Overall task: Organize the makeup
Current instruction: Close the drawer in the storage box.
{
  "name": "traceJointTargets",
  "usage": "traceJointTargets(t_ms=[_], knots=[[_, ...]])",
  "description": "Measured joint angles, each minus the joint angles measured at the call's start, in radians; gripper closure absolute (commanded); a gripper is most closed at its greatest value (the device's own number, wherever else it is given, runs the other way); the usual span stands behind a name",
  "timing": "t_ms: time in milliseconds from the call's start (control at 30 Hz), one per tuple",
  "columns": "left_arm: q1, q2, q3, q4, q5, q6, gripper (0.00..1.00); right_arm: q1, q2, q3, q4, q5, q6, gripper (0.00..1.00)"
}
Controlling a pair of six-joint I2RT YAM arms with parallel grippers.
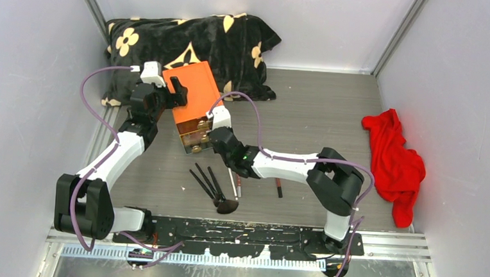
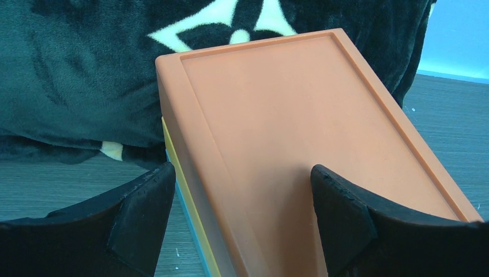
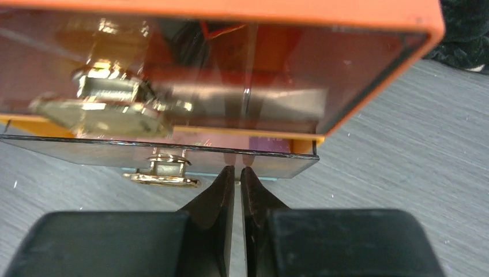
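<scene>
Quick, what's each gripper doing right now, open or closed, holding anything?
Left gripper: open, jaws straddling the orange box edge.
Right gripper: shut, holding nothing, nose at the lower drawer front.

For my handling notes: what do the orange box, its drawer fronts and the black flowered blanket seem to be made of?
The orange box looks like matte plastic: even colour, raised rim. Its drawer fronts seem clear glossy plastic: contents and reflections show. The black flowered blanket looks plush fleece: fuzzy pile.
</scene>
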Motion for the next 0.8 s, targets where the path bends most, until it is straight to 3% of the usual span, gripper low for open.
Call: traceJointTargets(t_ms=[300, 333, 400, 467, 567, 667, 800], knots=[[0.000, 0.000, -0.002, 0.003, 0.000, 0.000, 0.15, -0.019, 0.073, 0.065, 0.014, -0.016, -0.048, 0.83], [0.000, 0.000, -0.002, 0.003, 0.000, 0.000, 0.15, -0.018, 0.075, 0.067, 0.013, -0.018, -0.048, 0.80], [0.000, 0.000, -0.002, 0.003, 0.000, 0.000, 0.15, -0.017, 0.075, 0.066, 0.014, -0.022, -0.047, 0.61], [0.000, 0.000, -0.002, 0.003, 0.000, 0.000, 0.15, -0.017, 0.070, 0.053, 0.021, -0.014, -0.048, 0.53], [0.000, 0.000, -0.002, 0.003, 0.000, 0.000, 0.15, -0.015, 0.027, -0.016, 0.029, -0.004, -0.045, 0.32], [0.000, 0.000, -0.002, 0.003, 0.000, 0.000, 0.15, -0.009, -0.048, -0.100, 0.032, 0.002, -0.043, 0.27], [0.000, 0.000, -0.002, 0.003, 0.000, 0.000, 0.15, -0.001, -0.118, -0.163, 0.051, 0.000, -0.027, 0.04]])
